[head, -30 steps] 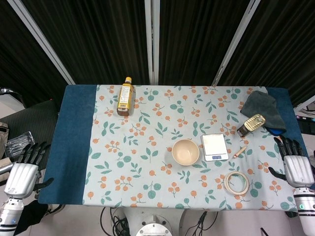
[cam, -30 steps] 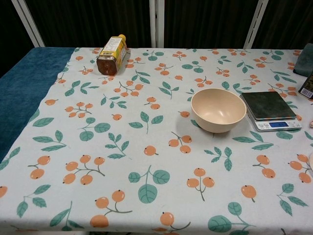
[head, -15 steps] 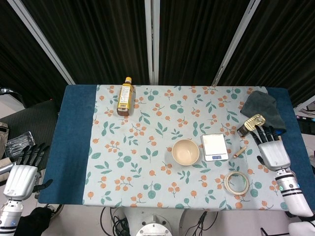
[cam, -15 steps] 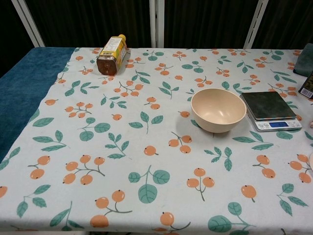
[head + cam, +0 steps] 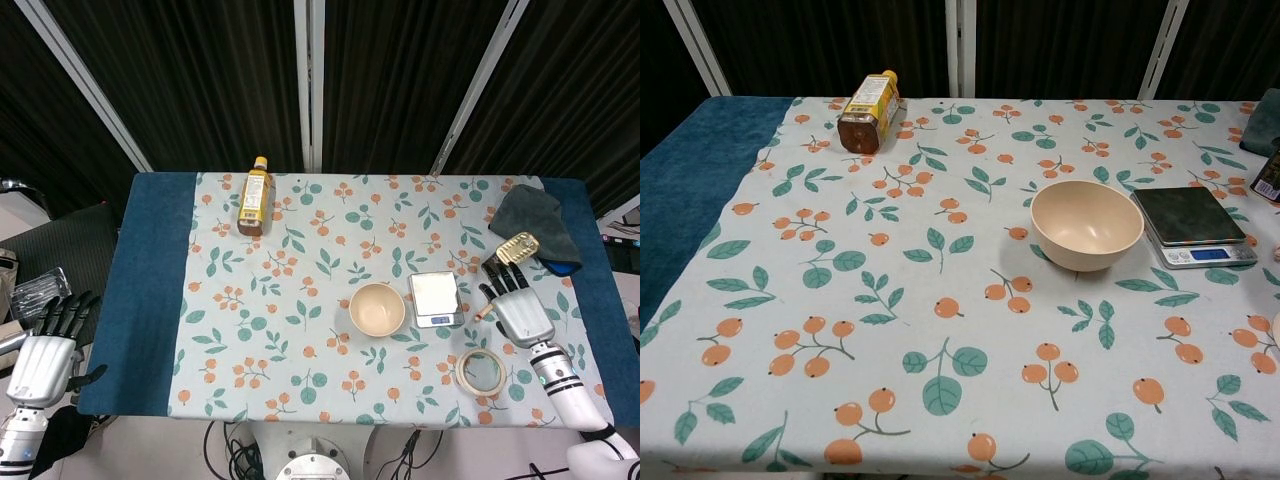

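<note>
Hovering my right hand [image 5: 522, 312] over the right side of the table [image 5: 150, 300], palm down, fingers [image 5: 503, 283] stretched out and spread apart with nothing in them. The fingertips point toward the far edge and sit just short of the tin can [image 5: 509, 251], which stands upright with its gold lid facing up. I can't tell whether any fingertip actually touches the can; it looks like a small gap. The little wooden stick [image 5: 483, 311] peeks out right beside my hand on the scale's side, partly hidden under my fingers, so it's the thing closest to me.

Just to the left of that is the digital scale [image 5: 436, 299], and next to it the beige bowl [image 5: 376, 309], upright, the two nearly touching. The roll of tape [image 5: 481, 370] lies flat near the front edge, just in front of my wrist. Behind the can is a dark grey cloth [image 5: 535, 218] bunched up in the far right corner, with a bit of something blue poking out below it.

My left hand [image 5: 42, 352] is way off past the left edge of the table, well apart from everything, fingers [image 5: 62, 310] straight and apart, holding nothing.

Over at the far side a bottle [image 5: 255, 196] with a yellow cap lies on its side on the leaf-and-berry tablecloth [image 5: 300, 270]. The chest view shows bottle, bowl and scale, but neither of my hands.
</note>
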### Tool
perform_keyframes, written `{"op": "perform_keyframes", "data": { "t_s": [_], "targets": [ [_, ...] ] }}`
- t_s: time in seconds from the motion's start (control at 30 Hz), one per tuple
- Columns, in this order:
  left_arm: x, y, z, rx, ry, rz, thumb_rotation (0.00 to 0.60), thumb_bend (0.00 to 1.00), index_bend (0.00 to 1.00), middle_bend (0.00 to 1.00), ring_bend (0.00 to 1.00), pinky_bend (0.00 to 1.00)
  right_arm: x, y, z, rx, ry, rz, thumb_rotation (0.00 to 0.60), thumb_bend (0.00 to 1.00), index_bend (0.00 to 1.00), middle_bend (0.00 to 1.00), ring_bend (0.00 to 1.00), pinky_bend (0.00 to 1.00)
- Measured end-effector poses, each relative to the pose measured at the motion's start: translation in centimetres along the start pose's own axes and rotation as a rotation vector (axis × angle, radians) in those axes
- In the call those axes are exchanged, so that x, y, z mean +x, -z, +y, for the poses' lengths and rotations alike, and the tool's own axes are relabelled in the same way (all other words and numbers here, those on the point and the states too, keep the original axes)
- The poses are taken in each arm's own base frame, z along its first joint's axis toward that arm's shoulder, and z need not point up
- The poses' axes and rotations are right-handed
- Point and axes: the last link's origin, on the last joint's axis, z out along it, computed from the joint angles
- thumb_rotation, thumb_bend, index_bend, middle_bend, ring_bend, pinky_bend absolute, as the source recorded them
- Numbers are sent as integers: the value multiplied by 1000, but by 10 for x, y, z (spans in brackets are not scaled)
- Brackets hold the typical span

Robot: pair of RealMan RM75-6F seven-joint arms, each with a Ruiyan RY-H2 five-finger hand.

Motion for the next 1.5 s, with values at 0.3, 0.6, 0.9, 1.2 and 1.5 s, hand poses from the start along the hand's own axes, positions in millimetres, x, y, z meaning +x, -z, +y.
{"op": "perform_keyframes", "data": {
  "t_s": [0.3,0.6,0.9,1.2,1.5],
  "targets": [
    [-3,2,-3,11,5,-10,600,86,15,0,0,0,-4,-7,-12,28,2,-12,600,159,368,0,0,0],
    [-4,2,-5,14,10,-10,600,85,15,0,0,0,-9,-9,-17,32,-9,-27,600,229,419,0,0,0],
    [-2,0,-8,22,12,-3,600,86,15,0,0,0,-12,-12,-14,23,-12,-43,600,230,433,0,0,0],
    [0,-1,-8,20,7,-6,600,86,15,0,0,0,-15,-15,-18,37,-9,-62,600,234,474,0,0,0],
    [0,-2,-10,24,9,-7,600,86,15,0,0,0,-15,-17,-20,39,5,-88,600,254,499,0,0,0]
  ]
}}
